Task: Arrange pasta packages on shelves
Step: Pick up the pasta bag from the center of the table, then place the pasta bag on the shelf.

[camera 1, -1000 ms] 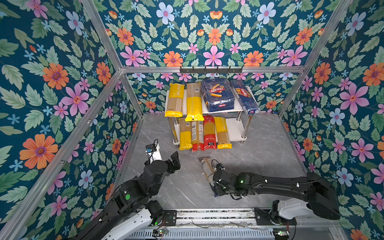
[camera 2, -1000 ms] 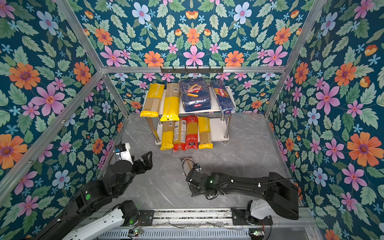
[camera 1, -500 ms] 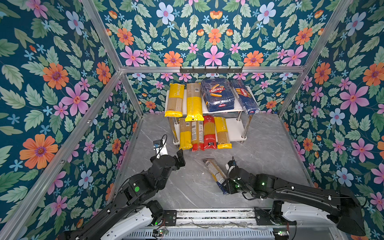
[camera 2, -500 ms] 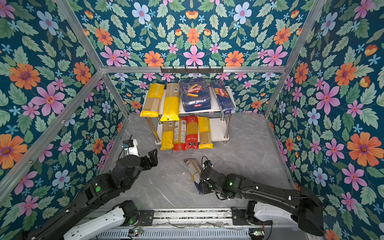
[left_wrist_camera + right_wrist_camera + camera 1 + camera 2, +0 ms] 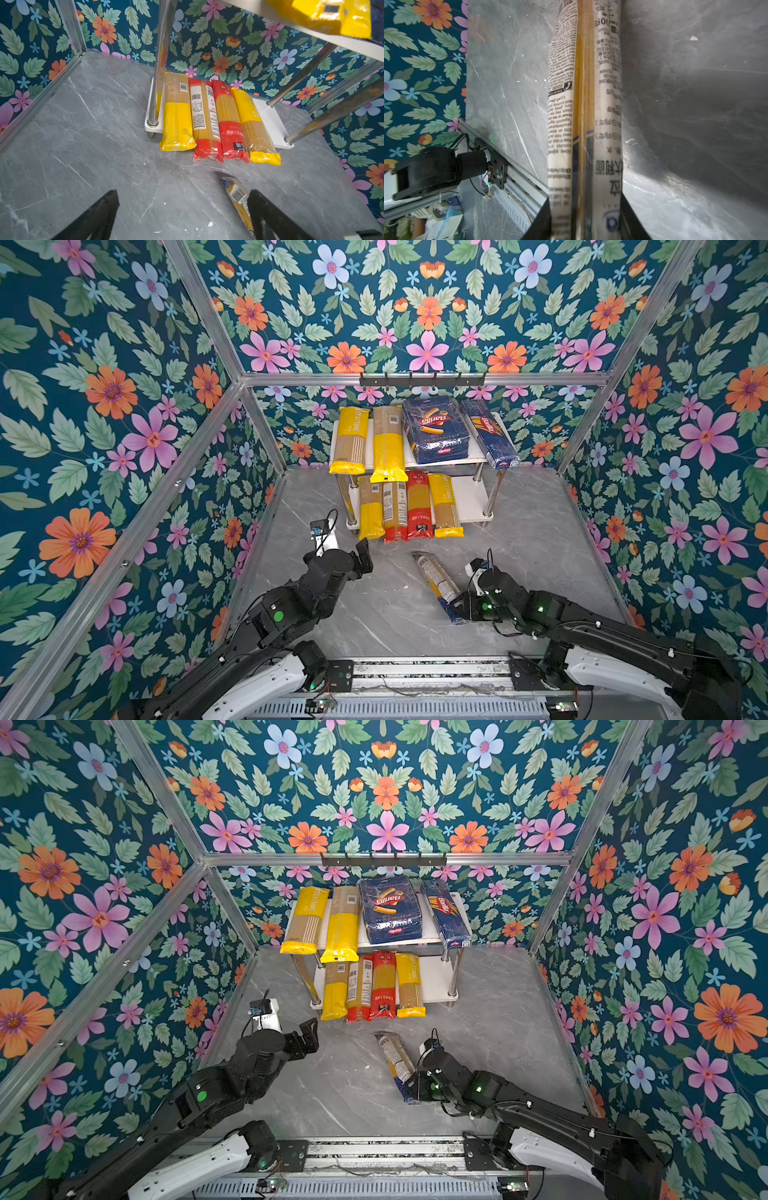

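Observation:
The shelves (image 5: 470, 498) (image 5: 437, 977) (image 5: 270, 116) stand at the back wall. The upper board carries two yellow spaghetti packs (image 5: 388, 443), the wide Barilla rigatoni bag (image 5: 436, 429) (image 5: 390, 909) and the long Barilla spaghetti pack (image 5: 488, 433). Several yellow and red packs (image 5: 417, 506) (image 5: 226, 120) lie side by side on the lower board. A clear-blue spaghetti bag (image 5: 436, 578) (image 5: 395, 1056) (image 5: 236, 193) (image 5: 583, 83) lies slanted over the floor. My right gripper (image 5: 459, 605) (image 5: 411, 1085) (image 5: 585, 207) is shut on its near end. To its left my left gripper (image 5: 363, 556) (image 5: 309, 1033) (image 5: 184, 197) is open and holds nothing.
A black hook rail (image 5: 422, 379) (image 5: 382, 859) hangs on the back wall above the shelves. Floral walls with aluminium posts close in the grey marble floor (image 5: 395, 614) on three sides. The arms' mounting rail (image 5: 415, 672) runs along the front edge. White crumbs (image 5: 209, 224) dot the floor.
My right gripper has carried the clear-blue bag's near end to the right, turning the bag. My left gripper has moved forward towards the shelves and stays open.

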Robot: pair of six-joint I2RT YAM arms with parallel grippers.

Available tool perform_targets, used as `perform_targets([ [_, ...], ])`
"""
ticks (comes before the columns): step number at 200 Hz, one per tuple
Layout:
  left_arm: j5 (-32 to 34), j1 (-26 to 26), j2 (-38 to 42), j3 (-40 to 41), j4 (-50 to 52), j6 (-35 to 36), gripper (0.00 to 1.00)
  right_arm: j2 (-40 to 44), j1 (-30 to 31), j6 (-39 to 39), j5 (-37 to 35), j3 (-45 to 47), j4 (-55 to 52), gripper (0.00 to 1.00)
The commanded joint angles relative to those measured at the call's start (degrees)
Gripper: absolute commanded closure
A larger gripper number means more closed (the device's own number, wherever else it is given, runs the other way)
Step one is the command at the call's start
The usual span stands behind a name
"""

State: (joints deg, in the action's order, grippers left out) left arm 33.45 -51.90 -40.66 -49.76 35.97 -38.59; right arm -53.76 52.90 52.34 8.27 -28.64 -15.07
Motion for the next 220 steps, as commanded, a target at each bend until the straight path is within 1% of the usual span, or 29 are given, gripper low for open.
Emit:
perform_targets([
  [1, -1.31, 0.03, -0.68, 0.20, -1.99, 0.01, 0.00, 1.44, -1.94, 3.37, 5.66, 1.23, 7.65, 1.00],
  [29, -1.96, -0.02, -2.07, 0.19, -2.48, -0.08, 0.00, 5.83, -4.35, 4.85, 8.95, 2.62, 8.16, 1.00],
  [71, -2.24, 0.01, -3.44, -1.22, -3.37, 0.18, 0.00, 12.79, -6.18, 5.47, 10.90, 2.62, 4.76, 1.00],
  [109, -4.11, -0.06, -5.55, -1.50, -4.40, 0.14, 0.01, 14.68, -6.65, 6.63, 11.39, 2.95, 4.07, 1.00],
  [143, -6.81, -0.07, -6.85, -0.31, -5.67, -0.76, 0.02, 14.52, -7.29, 8.07, 11.59, 4.05, 5.62, 1.00],
  [171, -11.01, -0.05, -8.19, 2.13, -7.61, -1.76, 0.05, 12.60, -7.52, 8.79, 11.10, 5.28, 7.05, 1.00],
  [181, -14.28, -0.05, -8.85, 4.36, -9.42, -2.68, 0.09, 11.25, -7.51, 8.77, 10.78, 5.65, 7.40, 1.00],
  [198, -20.77, -0.13, -10.89, 9.20, -13.46, -4.83, 0.11, 8.62, -7.51, 8.78, 10.48, 6.72, 9.24, 1.00],
  [209, -23.41, -0.37, -12.05, 11.88, -15.57, -6.06, 0.12, 6.76, -7.48, 9.06, 10.86, 7.24, 10.97, 1.00],
  [220, -24.73, -0.70, -12.68, 13.74, -17.21, -7.04, 0.12, 5.46, -7.47, 9.40, 11.46, 7.46, 12.95, 1.00],
])
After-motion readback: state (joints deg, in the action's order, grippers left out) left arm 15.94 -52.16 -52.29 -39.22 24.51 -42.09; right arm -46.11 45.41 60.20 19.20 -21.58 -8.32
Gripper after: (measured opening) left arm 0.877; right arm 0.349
